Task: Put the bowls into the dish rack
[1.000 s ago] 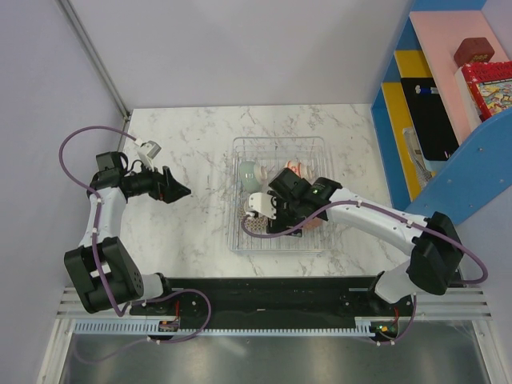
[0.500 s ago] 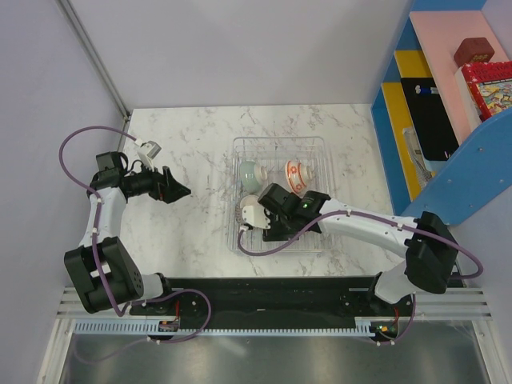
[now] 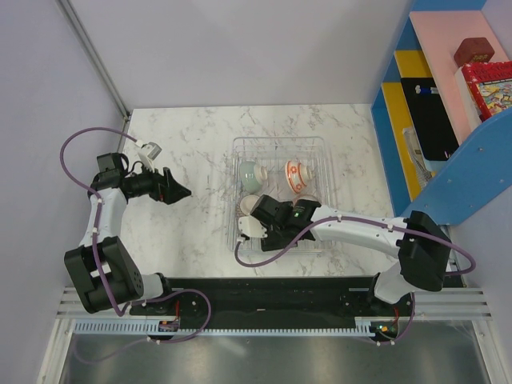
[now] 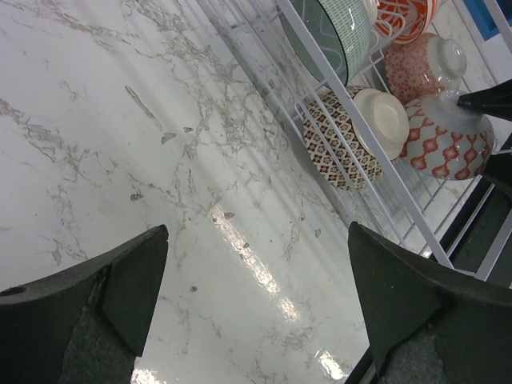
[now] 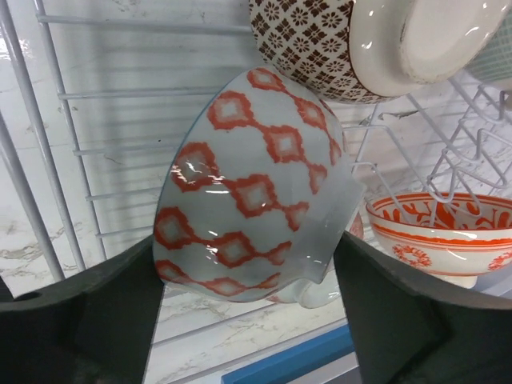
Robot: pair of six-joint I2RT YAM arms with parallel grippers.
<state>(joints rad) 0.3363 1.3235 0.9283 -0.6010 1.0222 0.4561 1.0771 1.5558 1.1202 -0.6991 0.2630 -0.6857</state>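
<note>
- Top view: a white marble table [image 3: 192,144] stands between grey walls [image 3: 240,48]. A blue shelf unit [image 3: 472,172] to the right carries a red box [image 3: 488,84].
- The dish rack [image 3: 314,152] sits on the table, a little right of centre. In its far row stand the celadon bowl [image 3: 250,171] and, beside it, the orange-and-white bowl [image 3: 294,176]. Nearer, the brown-patterned bowl [image 3: 250,205] shows its cream underside.
- The right gripper [image 3: 268,224] reaches into the near left part of the rack and covers what lies under it. The left gripper [image 3: 180,190] hangs over bare marble, well to the left of the rack.
- Left wrist view: the left gripper's fingers [image 4: 120,288] stand wide apart, with only table between them. At upper right the rack holds the celadon bowl on edge and the brown-patterned bowl tipped on its side. It also holds a red-speckled bowl [image 4: 424,64] and, at the near end, the red-diamond bowl [image 4: 444,148].
- Right wrist view: the red-diamond bowl lies on its side inside the rack, between the right gripper's fingers [image 5: 80,320]. They flank it closely on both sides, but I cannot tell whether they press on it. The brown-patterned bowl shows just above it and the orange-and-white bowl to the right, among the tines.
</note>
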